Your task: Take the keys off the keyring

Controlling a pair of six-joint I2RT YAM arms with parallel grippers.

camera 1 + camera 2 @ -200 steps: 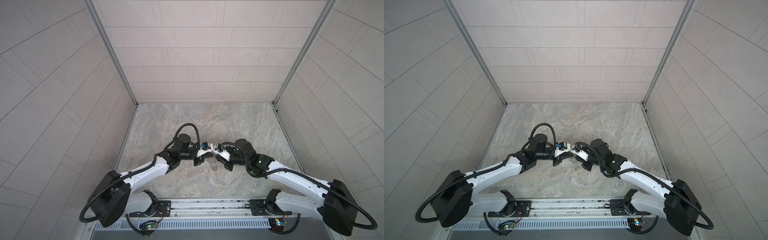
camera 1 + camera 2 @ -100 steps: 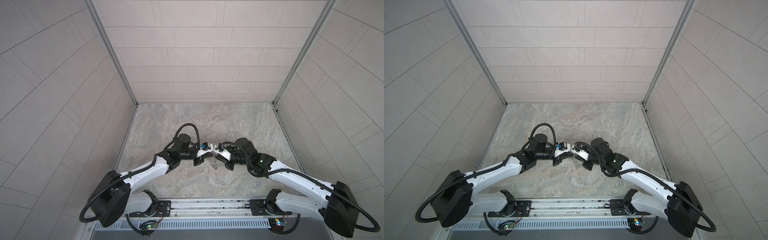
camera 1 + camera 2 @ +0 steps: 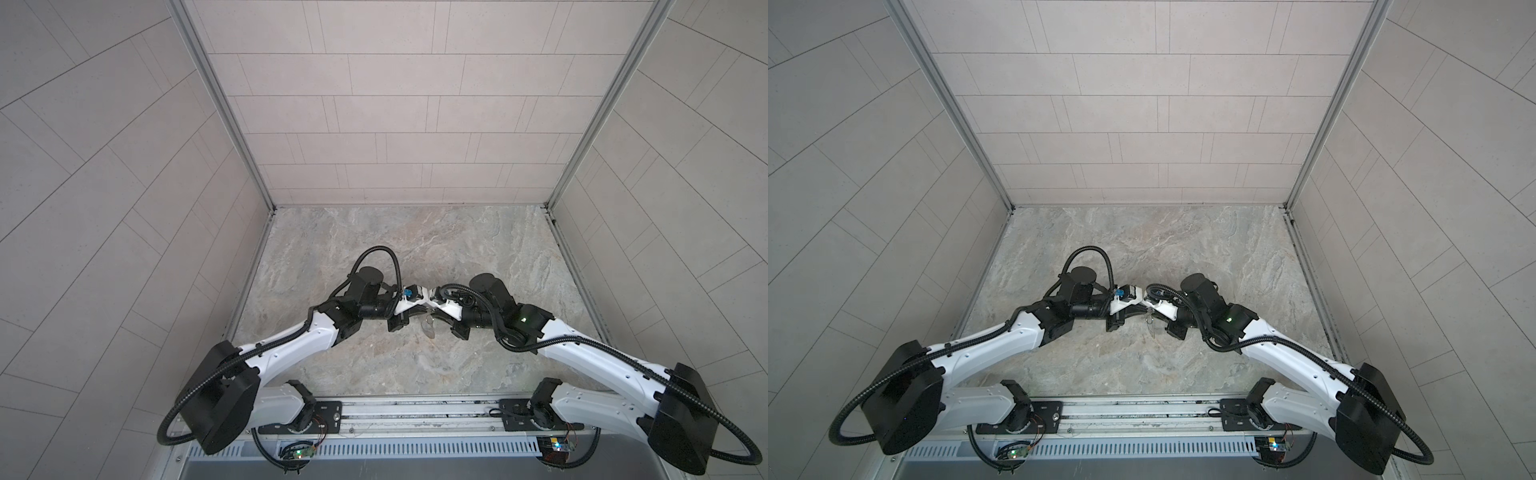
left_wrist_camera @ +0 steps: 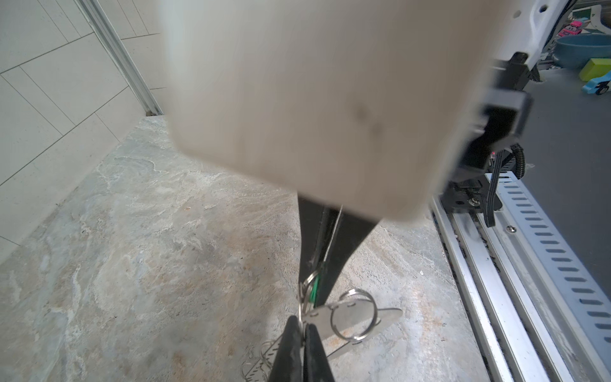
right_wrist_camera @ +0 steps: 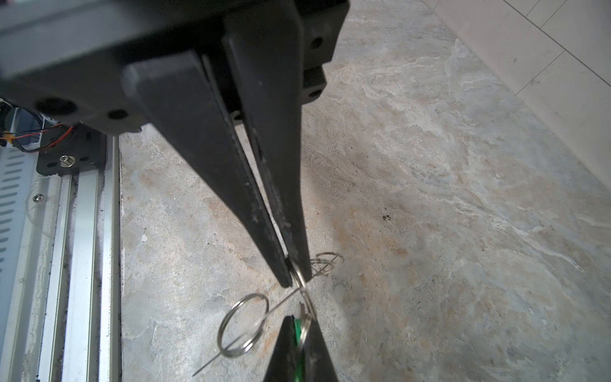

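Above the table (image 4: 165, 264), keyring (image 4: 350, 317) flat, long axis toward the rail (image 4: 479, 281)

Metal keyring (image 4: 385, 317), plastic keys (image 5: 299, 327), stone-look bench (image 5: 429, 198)
Keyring dull grey, its wire loops (image 5: 220, 332) shiny silver; keys green; bench matt, mottled, smooth

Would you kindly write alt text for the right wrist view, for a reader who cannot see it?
The left claw is shut on the keyring by one silver wire loop, over a marbled tabletop. Facing it, the right claw is shut on a green key.
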